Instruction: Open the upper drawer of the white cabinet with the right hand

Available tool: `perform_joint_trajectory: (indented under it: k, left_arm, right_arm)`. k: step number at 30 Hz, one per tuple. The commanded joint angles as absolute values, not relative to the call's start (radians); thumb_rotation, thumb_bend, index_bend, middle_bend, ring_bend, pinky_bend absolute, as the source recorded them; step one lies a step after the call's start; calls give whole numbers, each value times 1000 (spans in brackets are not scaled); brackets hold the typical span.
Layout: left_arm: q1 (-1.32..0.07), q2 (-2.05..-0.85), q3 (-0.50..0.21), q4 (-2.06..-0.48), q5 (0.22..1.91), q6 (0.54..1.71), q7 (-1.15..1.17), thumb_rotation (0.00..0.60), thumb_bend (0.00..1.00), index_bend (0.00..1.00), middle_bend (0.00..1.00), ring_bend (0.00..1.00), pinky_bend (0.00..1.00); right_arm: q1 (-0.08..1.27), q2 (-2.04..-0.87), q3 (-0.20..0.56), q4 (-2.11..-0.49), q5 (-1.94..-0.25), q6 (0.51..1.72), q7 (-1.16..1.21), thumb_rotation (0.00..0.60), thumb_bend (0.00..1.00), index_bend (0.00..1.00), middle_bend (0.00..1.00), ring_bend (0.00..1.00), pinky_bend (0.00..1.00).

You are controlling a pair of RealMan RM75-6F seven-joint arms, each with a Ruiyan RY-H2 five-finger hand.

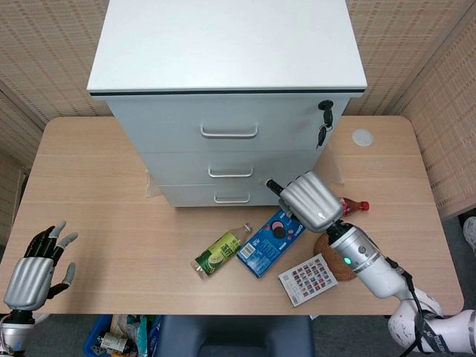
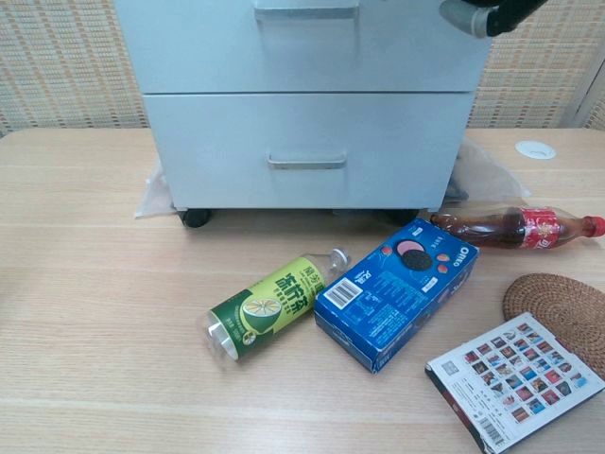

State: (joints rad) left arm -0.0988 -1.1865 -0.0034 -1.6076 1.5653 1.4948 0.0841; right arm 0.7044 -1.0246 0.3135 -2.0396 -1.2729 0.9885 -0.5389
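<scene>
The white cabinet (image 1: 223, 44) stands at the back middle of the table, and its upper drawer (image 1: 167, 123) is closed, with a metal handle (image 1: 229, 133) at its centre. A key bunch (image 1: 324, 123) hangs from the lock at the drawer's right end. My right hand (image 1: 309, 201) hovers in front of the cabinet's lower right corner, well below and to the right of that handle, holding nothing. The chest view shows only its fingertips (image 2: 484, 13) at the top edge. My left hand (image 1: 33, 271) hovers above the table's front left with fingers spread.
A cola bottle (image 2: 515, 227), a blue Oreo box (image 1: 264, 244), a green drink bottle (image 1: 219, 253), a woven coaster (image 2: 558, 307) and a printed card box (image 1: 307, 280) lie in front of the cabinet. A white disc (image 1: 362, 137) sits at the back right.
</scene>
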Motion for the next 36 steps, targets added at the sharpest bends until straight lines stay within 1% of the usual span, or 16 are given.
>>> perform_joint_trajectory:
  k: [1,15,24,36]
  left_arm:
    - [-100,-1188,-3,-1606,1565,1493,84,600,474,178,38,50,95]
    - [-99,-1189,-8,-1593,1562,1496,71,600,474,178,38,50,95]
    - [-95,-1189,-6,-1587,1562,1501,64,600,474,178,38,50,95]
    - [-97,-1191,-5,-1583,1564,1495,67,600,474,178,38,50,95]
  right_arm:
    - [731,-1051,316,-2026,-1244,989,-568,600,496,234,895,921,869]
    - [833,-1150,318,-1962,-1143,1010,-663,600,495,231,896,921,869]
    - [884,-1175,303,-1941,-1081,1002,-702,600,496,231,896,921,869]
    - [900,-1172,264,-1962,-1081,1022,-718,600,496,231,896,921,869]
